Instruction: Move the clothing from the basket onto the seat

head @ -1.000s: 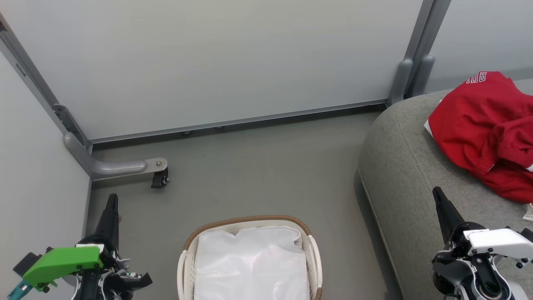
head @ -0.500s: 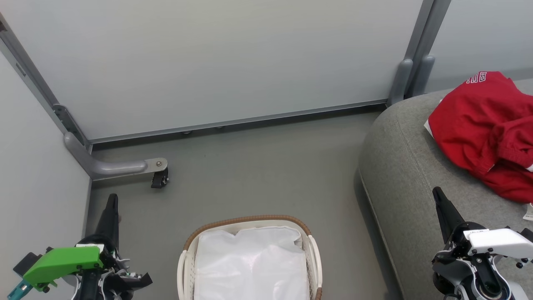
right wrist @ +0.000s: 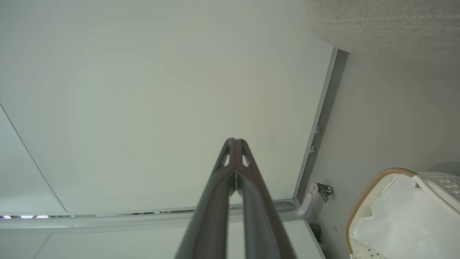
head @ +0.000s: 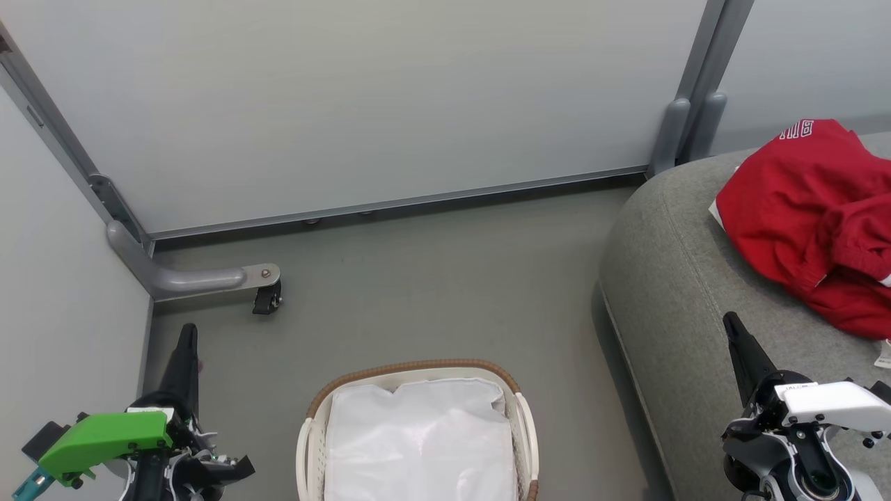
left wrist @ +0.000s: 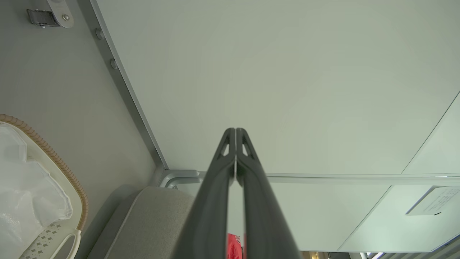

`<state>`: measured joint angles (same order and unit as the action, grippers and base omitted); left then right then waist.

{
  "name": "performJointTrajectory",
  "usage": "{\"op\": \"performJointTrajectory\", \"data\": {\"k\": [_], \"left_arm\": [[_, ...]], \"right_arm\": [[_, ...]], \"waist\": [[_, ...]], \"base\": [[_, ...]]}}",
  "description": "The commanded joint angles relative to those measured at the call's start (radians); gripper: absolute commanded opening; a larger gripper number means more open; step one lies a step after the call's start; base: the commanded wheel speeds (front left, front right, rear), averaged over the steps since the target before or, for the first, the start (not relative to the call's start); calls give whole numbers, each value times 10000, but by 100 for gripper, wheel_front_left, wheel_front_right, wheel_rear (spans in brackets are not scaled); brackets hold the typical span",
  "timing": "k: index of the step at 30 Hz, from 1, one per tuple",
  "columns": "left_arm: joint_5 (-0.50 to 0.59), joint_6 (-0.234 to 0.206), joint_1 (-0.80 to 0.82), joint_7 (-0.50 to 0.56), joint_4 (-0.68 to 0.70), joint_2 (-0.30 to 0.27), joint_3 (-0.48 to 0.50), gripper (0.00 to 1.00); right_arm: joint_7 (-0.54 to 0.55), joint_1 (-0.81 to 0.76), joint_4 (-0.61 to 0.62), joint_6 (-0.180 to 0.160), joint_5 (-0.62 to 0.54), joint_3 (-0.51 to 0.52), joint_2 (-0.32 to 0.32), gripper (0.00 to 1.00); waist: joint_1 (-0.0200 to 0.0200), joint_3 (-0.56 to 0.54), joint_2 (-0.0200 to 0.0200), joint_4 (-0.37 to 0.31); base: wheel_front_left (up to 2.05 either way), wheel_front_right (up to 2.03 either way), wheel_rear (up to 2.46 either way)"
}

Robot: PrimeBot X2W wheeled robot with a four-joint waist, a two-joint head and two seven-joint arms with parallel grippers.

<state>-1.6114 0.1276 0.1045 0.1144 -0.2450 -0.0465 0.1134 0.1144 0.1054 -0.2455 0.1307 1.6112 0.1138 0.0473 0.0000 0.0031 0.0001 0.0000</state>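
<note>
Clothing (head: 807,209) on the seat (head: 668,278); left gripper (head: 188,332), right gripper (head: 729,321) low either side of the basket (head: 418,365), jaws clenched, empty.

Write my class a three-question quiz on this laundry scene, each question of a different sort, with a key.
1. True or false: the red clothing lies on the grey seat.
2. What shows inside the basket? A) a red shirt B) a white liner cloth C) a towel and socks
3. Fill in the gap: the left gripper and the right gripper are both ____ and hold nothing.
Key: 1 true; 2 B; 3 shut.
</note>
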Motion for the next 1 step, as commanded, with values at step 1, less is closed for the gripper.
{"op": "performJointTrajectory", "data": {"k": [1], "left_arm": [[-30,57,91,30,18,-70,21,0]], "right_arm": [[30,51,33,0,35,19,56,0]], "waist": [[0,0,-1,0]], "base": [[0,0,0]]}}
